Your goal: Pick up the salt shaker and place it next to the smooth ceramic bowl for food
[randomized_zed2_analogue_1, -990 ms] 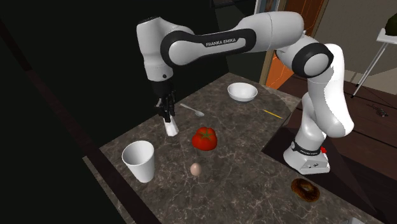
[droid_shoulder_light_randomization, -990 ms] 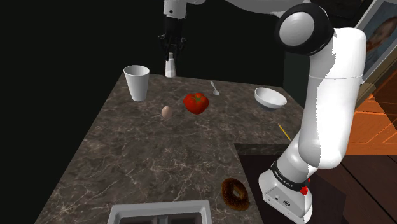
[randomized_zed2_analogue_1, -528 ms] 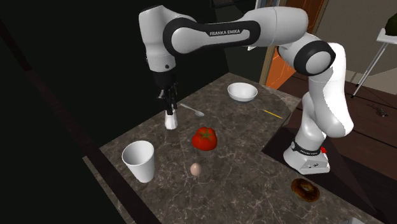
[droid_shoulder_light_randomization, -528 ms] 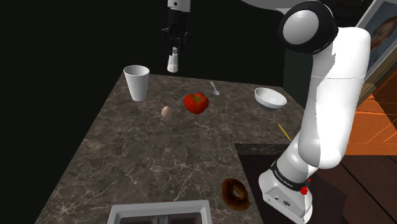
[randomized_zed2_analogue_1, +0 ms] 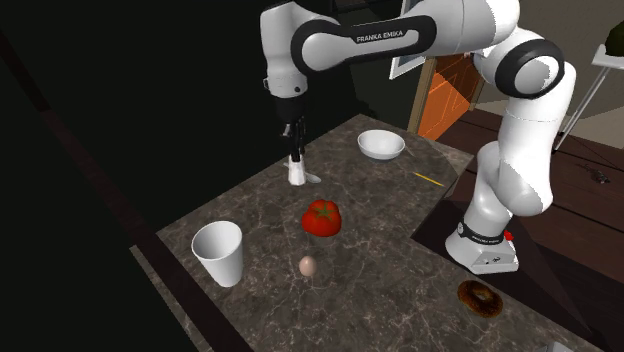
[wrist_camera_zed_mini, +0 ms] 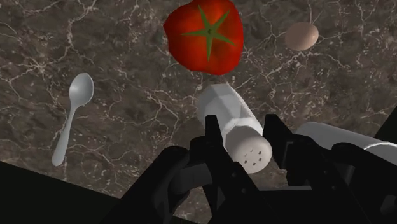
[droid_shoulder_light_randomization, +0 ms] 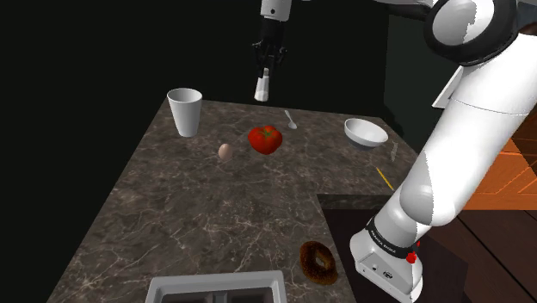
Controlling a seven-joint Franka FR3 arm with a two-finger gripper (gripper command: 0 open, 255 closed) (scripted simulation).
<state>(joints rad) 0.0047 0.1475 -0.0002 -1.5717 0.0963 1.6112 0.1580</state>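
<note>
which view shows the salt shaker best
The wrist view: the salt shaker is close up, its holed cap visible, clasped between the black fingers. The shoulder and second exterior views show it as a small white shape hanging above the counter.

HOME KITCHEN: A dark, veined stone tabletop (droid_shoulder_light_randomization: pixel 215 215) carries a red tomato (droid_shoulder_light_randomization: pixel 265 139). A brown egg (droid_shoulder_light_randomization: pixel 225 151) lies just beside the tomato and a spoon (droid_shoulder_light_randomization: pixel 291 120) near it. A white bowl (droid_shoulder_light_randomization: pixel 366 132) and a white cup (droid_shoulder_light_randomization: pixel 185 112) stand on opposite sides of the tomato. A salt shaker (wrist_camera_zed_mini: pixel 232 124) is held aloft near the tomato. A sink (droid_shoulder_light_randomization: pixel 215 276) and a doughnut (droid_shoulder_light_randomization: pixel 319 261) sit well apart from the tomato, at the tabletop's near end. A dark plank floor (randomized_zed2_analogue_1: pixel 590 260) borders the tabletop.
</note>
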